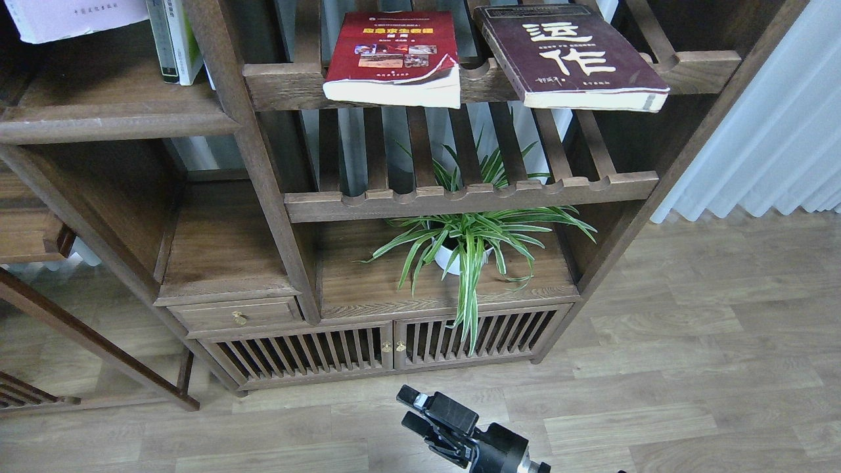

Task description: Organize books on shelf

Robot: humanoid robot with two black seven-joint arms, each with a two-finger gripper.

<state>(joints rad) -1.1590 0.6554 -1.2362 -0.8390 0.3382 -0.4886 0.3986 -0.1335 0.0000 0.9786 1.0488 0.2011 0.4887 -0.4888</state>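
Only a corner of the pale lilac-white book (72,16) shows at the top left, over the solid dark-brown shelf (112,105); what holds it is out of view. The red book (394,56) and the maroon book (568,56) lie flat on the upper slatted rack, both overhanging its front rail. My left gripper is out of view. My right gripper (412,408) hangs low over the floor at the bottom centre, its two fingers apart with nothing between them.
Upright white and green books (174,39) stand on the shelf beside the bookcase post (230,98). Below are a second slatted rack (460,194), a potted spider plant (466,243), a drawer and slatted doors. A curtain (769,131) hangs at the right.
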